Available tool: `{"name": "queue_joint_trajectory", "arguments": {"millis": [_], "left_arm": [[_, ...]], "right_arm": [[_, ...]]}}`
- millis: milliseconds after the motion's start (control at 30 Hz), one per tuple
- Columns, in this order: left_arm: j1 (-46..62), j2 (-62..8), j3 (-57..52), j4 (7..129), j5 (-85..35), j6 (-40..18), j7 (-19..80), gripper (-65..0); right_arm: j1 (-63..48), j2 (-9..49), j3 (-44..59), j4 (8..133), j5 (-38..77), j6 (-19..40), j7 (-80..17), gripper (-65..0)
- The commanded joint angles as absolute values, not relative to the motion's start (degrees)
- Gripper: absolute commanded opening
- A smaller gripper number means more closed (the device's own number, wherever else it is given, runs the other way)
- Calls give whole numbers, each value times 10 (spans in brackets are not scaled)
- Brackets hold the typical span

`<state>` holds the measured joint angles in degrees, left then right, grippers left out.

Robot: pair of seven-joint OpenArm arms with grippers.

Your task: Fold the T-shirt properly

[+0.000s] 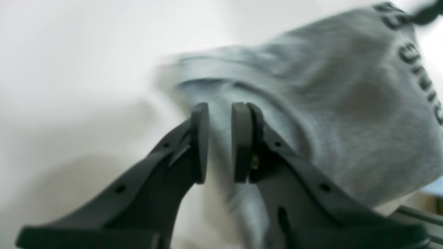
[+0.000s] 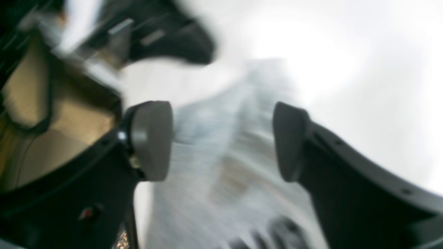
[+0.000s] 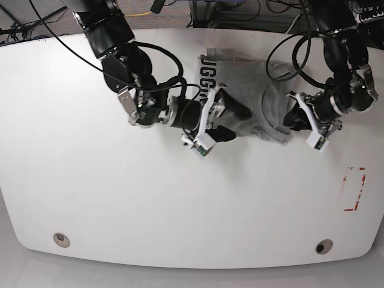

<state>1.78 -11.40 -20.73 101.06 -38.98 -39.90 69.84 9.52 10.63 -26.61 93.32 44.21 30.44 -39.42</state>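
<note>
The grey T-shirt point(image 3: 252, 90) lies bunched at the back middle of the white table point(image 3: 120, 192), with its black lettering point(image 3: 207, 72) along its left edge. My left gripper point(image 3: 292, 120) is at the shirt's right edge. In the left wrist view its jaws point(image 1: 220, 141) stand almost together, with nothing between the pads. My right gripper point(image 3: 240, 123) hangs over the shirt's left front part. In the blurred right wrist view it point(image 2: 223, 141) is wide open, with the T-shirt point(image 2: 225, 155) below the gap and nothing held.
A red marked rectangle point(image 3: 354, 189) sits near the table's right edge. Two round fittings point(image 3: 60, 239) point(image 3: 324, 246) are set near the front edge. Cables point(image 3: 240, 9) and stands crowd the back edge behind both arms.
</note>
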Motion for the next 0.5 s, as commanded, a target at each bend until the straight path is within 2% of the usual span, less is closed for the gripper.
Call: {"name": "queue_joint_trajectory", "arguments": {"millis": [0,200,367,467], "left_arm": [[17,-105,-187,1045,-407,-400,688,-547],[48,-77,-142,1057,-372,-400,688,-547],[89,-78,-138,1058,-338,-400,688,-547],[114,-102,-138,1073,-336,-400,688,-547]], "right_arm": [[103,130,-251,945,480,313,-378,-296],[111,168,-236,926,480,315,-378,-468],[112,170,-237,875,457,318,-378,-471],[111,166,-244,850,385,319,-374,-472]]}}
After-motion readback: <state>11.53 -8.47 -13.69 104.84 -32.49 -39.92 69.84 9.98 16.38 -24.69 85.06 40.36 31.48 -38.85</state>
